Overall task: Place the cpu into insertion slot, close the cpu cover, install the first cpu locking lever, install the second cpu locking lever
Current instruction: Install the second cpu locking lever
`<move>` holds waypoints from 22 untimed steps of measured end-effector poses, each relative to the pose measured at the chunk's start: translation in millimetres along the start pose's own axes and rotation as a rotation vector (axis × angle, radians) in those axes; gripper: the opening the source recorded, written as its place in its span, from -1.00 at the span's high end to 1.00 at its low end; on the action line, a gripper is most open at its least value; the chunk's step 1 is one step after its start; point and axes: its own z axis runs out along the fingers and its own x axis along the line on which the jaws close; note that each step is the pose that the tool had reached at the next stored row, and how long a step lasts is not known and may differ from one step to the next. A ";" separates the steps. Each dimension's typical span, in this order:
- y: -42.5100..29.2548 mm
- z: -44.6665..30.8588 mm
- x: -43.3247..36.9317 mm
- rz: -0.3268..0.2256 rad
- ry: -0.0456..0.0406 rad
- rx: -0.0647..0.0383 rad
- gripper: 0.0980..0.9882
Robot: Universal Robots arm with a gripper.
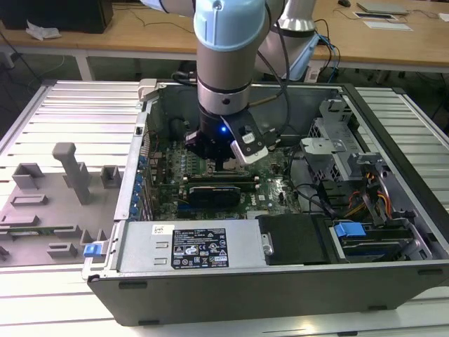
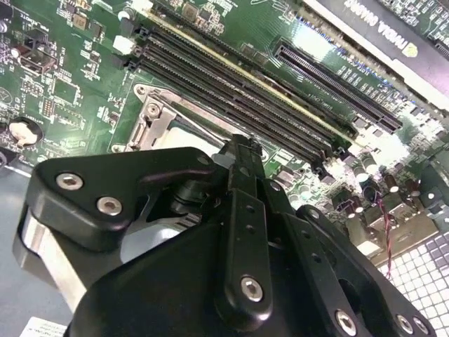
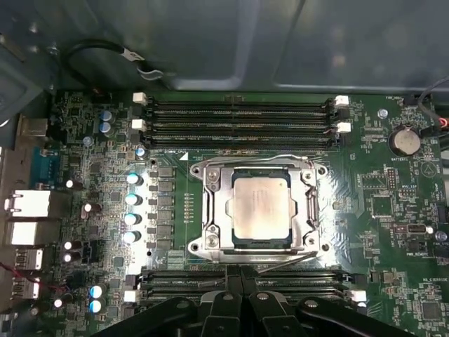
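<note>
Black and closed on nothing, my gripper (image 3: 242, 275) hangs low over the green motherboard (image 3: 365, 189), its fingertips pressed together just beside the near edge of the insertion slot (image 3: 261, 209), over the memory slots on that side. In the second wrist view the same gripper (image 2: 240, 144) stands with its tip right at the socket's silvery rim.

Beyond the fingertips, the cpu (image 3: 261, 208) lies flat in the insertion slot, its pale metal top showing through the square window of the cpu cover (image 3: 219, 210), which lies down flat around it. A thin wire locking lever (image 3: 280, 159) curves along the far edge of the cover, and another (image 3: 277, 261) slants along the near edge, close to my fingertips.

Farther on, a bank of long black memory slots (image 3: 238, 119) runs across the board, then the grey wall of the computer case (image 3: 210, 42).

In the exterior view my gripper (image 1: 226, 163) reaches down inside the open case (image 1: 280, 288), which rests on a slatted metal counter (image 1: 70, 119).
</note>
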 end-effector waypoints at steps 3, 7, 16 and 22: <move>-9.2 1.0 0.8 0.001 -0.0002 -0.045 0.98; -12.4 5.4 1.9 0.002 0.0018 -0.058 0.98; -13.2 10.8 8.7 0.002 0.0009 -0.062 0.98; -13.9 14.5 21.6 0.000 -0.0084 -0.092 0.98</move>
